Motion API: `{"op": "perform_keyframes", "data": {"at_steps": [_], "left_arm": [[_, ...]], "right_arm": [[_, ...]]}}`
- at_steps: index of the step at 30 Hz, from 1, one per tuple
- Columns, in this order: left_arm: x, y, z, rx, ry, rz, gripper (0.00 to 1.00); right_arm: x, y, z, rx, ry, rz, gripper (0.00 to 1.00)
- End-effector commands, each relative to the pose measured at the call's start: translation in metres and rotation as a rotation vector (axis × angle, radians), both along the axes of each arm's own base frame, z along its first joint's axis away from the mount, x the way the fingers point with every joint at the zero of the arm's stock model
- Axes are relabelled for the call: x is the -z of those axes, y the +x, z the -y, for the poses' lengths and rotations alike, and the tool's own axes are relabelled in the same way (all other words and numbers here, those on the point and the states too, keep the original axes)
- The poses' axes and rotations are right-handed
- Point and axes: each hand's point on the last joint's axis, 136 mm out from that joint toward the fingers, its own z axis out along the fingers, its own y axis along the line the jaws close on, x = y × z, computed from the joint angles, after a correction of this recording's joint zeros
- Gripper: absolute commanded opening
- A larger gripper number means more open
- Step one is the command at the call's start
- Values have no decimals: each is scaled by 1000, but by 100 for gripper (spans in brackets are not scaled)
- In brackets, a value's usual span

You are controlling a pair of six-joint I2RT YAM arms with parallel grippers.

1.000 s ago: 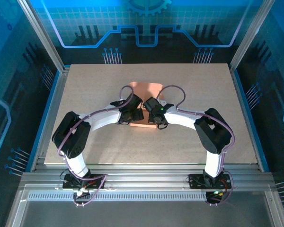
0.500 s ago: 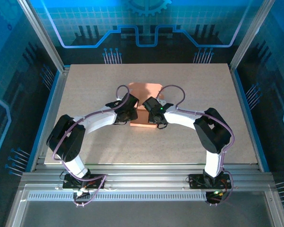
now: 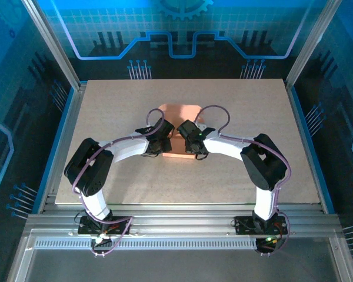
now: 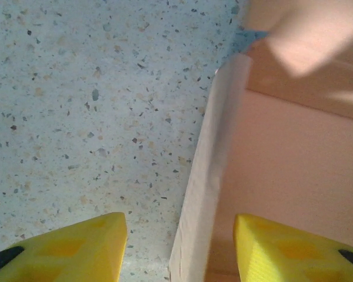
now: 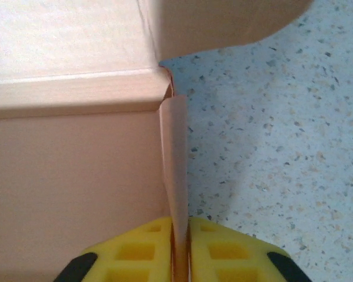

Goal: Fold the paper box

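- My left pincer (image 4: 177,249) is about half open. One yellow finger (image 4: 76,247) sits over the speckled table (image 4: 76,117), and the other finger (image 4: 288,249) sits over the inside of the paper box (image 4: 282,164).
- The box's left side wall (image 4: 209,170) stands upright between those two fingers, with a gap on each side. I can't see either pad touching it.
- My right pincer (image 5: 180,249) is pressed together on the box's thin right side flap (image 5: 175,153). The flap stands on edge and runs straight down into the slit between my yellow fingers (image 5: 135,252).
- Left of that flap in the right wrist view is the salmon floor of the box (image 5: 76,170). Beyond it is a raised back wall (image 5: 76,91), and a rounded flap (image 5: 223,23) is at the top.
- From above, the paper box (image 3: 179,113) lies at the middle of the table (image 3: 106,106). My left pincer (image 3: 163,141) is at its left edge and my right pincer (image 3: 191,144) at its right edge, so the two face each other across it.
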Motion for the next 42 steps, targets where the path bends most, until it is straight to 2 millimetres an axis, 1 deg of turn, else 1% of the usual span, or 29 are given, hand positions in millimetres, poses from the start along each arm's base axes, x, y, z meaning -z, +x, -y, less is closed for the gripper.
{"op": "perform_keyframes", "data": {"at_steps": [1,7,10,12,14,17,20,24,25,26,28,31,37,39,42], "left_arm": [[-7,1,-4,6,15,14,52],[-11,1,-5,8,10,30,54],[-14,1,-5,11,9,43,55],[-14,1,-7,8,12,45,55],[-14,0,-7,7,12,44,55],[-15,0,-7,8,11,48,56],[-15,-1,-9,7,16,50,56],[-15,-1,-8,4,-8,52,55],[-18,-1,-6,11,-21,60,55],[-20,-2,-6,11,-29,68,55],[-25,-3,-5,13,-48,88,55],[-29,-3,-7,11,-58,100,55],[-30,-7,-7,2,-87,114,55],[-31,-8,-7,1,-95,117,55],[-35,-9,-7,1,-109,132,55]], "right_arm": [[-13,4,-1,9,-22,39,27],[-24,5,-2,-5,-19,68,42],[-26,5,-1,-8,-22,74,43],[-23,5,-1,-9,-29,66,33],[-19,4,0,-8,-37,54,30],[-15,3,0,-9,-41,45,15],[-9,3,0,-15,-39,22,15],[2,1,2,-30,-45,-7,22],[4,0,3,-33,-46,-13,22],[6,0,4,-36,-46,-16,20],[7,0,8,-39,-50,-19,11],[8,0,14,-45,-66,-28,0],[7,2,21,-86,-128,-31,0],[7,2,26,-103,-187,-34,0],[9,2,37,-134,-320,-46,0]]}}
